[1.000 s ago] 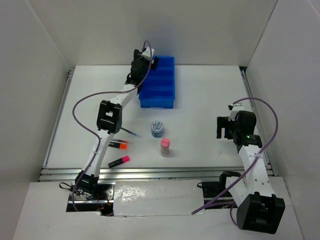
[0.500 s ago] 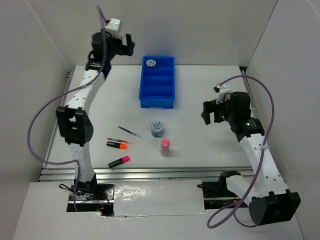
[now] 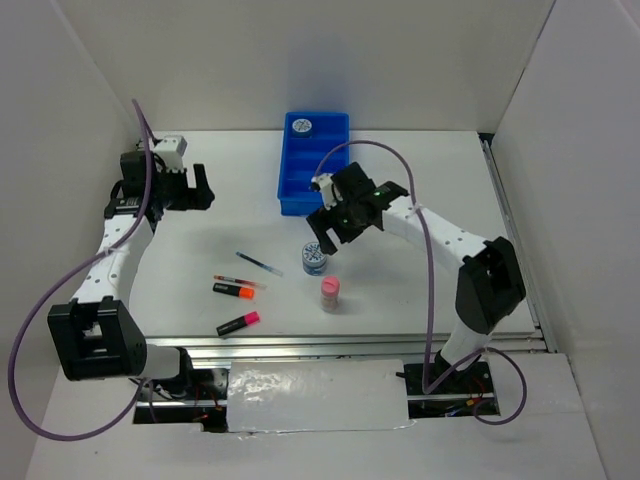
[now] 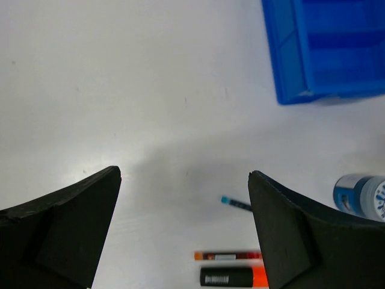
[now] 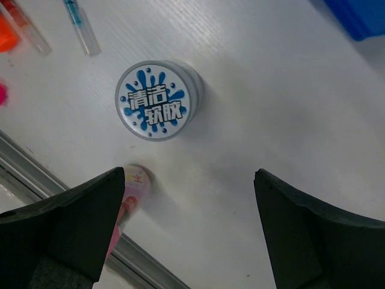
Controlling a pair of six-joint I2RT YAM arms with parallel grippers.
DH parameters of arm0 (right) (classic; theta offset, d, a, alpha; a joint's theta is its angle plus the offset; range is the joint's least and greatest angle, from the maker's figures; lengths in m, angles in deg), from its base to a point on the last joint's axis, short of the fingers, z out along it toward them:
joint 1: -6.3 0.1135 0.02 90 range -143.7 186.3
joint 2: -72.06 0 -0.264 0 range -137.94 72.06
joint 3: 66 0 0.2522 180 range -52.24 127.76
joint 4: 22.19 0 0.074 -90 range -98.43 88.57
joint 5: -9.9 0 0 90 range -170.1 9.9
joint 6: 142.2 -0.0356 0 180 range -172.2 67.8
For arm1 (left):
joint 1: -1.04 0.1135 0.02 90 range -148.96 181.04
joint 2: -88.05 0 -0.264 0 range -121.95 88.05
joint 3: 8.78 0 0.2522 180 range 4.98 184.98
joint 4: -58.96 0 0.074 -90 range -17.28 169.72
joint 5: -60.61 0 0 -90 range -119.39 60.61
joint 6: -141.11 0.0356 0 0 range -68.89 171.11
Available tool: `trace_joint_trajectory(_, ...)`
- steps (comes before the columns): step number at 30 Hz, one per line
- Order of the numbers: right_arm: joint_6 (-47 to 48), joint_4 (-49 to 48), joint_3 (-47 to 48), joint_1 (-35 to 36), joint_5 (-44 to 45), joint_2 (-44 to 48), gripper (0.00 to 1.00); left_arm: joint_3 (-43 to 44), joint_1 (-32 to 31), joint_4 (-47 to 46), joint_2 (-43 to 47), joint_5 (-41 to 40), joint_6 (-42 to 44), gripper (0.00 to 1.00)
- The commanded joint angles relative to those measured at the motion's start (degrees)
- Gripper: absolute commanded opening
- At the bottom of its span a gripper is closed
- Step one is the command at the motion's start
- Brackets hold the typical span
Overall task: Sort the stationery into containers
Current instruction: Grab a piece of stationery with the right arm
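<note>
The blue tray (image 3: pixel 317 180) stands at the back centre, and one blue-and-white tub (image 3: pixel 302 126) lies in its far compartment. A second tub (image 3: pixel 315 257) stands on the table. My right gripper (image 3: pixel 326 230) hovers open just above it, empty. In the right wrist view that tub (image 5: pixel 157 99) sits ahead of the open gripper (image 5: pixel 189 173), and the pink cylinder (image 5: pixel 133 186) is by the left finger. My left gripper (image 3: pixel 190 189) hangs open and empty at the left. Its wrist view shows the gripper (image 4: pixel 184 174) above bare table, with the tray (image 4: pixel 328 48) at upper right.
The blue pen (image 3: pixel 258 263), red pen (image 3: pixel 238 281), orange highlighter (image 3: pixel 233 290) and pink highlighter (image 3: pixel 240 322) lie left of centre. The pink cylinder (image 3: pixel 331 293) stands near the front rail (image 3: pixel 300 343). White walls close in both sides and the back.
The left arm has drawn back from the tray to the far left, leaving a tub in the far compartment. The right arm has swung from the right side to above the table tub.
</note>
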Motion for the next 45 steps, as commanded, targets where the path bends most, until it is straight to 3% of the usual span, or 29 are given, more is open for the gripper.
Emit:
trace_joint_trajectory(1,-2.71,3.91,4.56,3.75,3.03,-1.7,0.94,-1.47,0.86,-0.65,4.87,-0.08,1.62,0.99)
trace_joint_trajectory(9,-4.91,1.02,3.69,7.53,6.19,-6.19,0.95,-4.2,1.65,-3.28,4.61,0.62,0.47,0.99)
trace_joint_trajectory(19,-8.25,-18.84,-9.32,8.5,13.14,-1.62,1.0,-8.16,2.35,-8.46,6.45,2.64,-0.41,0.99)
trace_joint_trajectory(28,-8.6,-31.06,-15.99,9.73,11.04,0.49,1.0,-9.12,2.62,-9.96,6.28,2.82,-0.67,0.99)
trace_joint_trajectory(45,-5.61,-42.31,-23.47,10.88,10.94,0.41,0.94,-9.83,2.62,-11.8,4.87,3.43,-1.11,0.99)
